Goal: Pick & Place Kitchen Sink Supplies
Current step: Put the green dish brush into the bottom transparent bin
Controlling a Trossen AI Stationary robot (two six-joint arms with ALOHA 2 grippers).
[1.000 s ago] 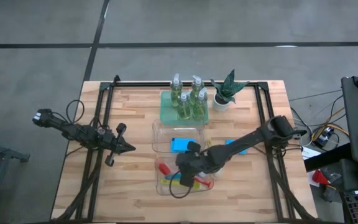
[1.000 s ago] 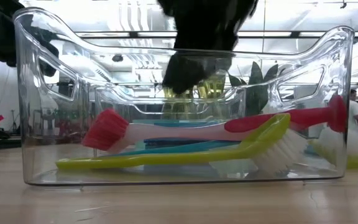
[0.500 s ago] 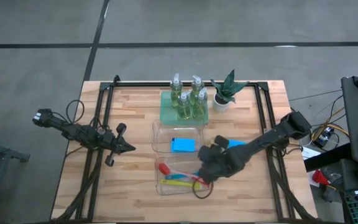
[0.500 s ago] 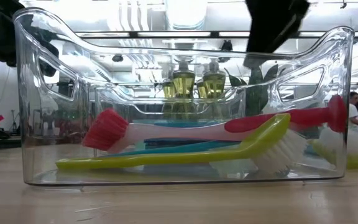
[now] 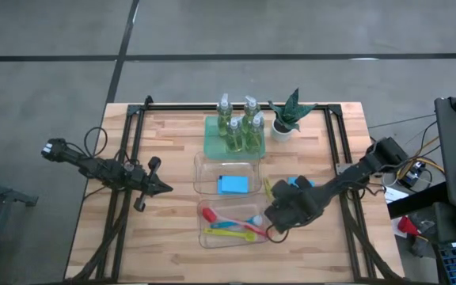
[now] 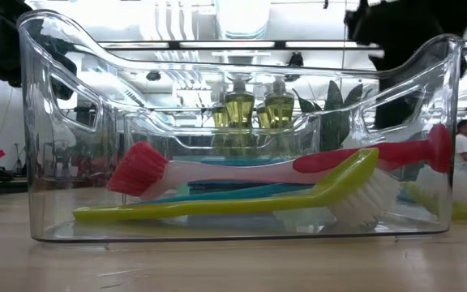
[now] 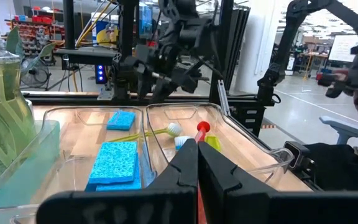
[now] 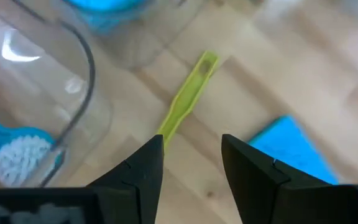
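Right gripper (image 8: 191, 168) hovers with fingers apart and empty, just right of the near clear plastic bin (image 5: 206, 237), above a thin yellow long-handled brush (image 8: 188, 99) lying on the bare wooden table (image 5: 165, 237). It looks light, stiff and slick, so mid-handle seems the safest grip. Its bristle end is hidden beneath the fingers. A flat blue sponge (image 8: 291, 149) lies just beside it. Left gripper (image 7: 197, 171) waits at far left, fingers together.
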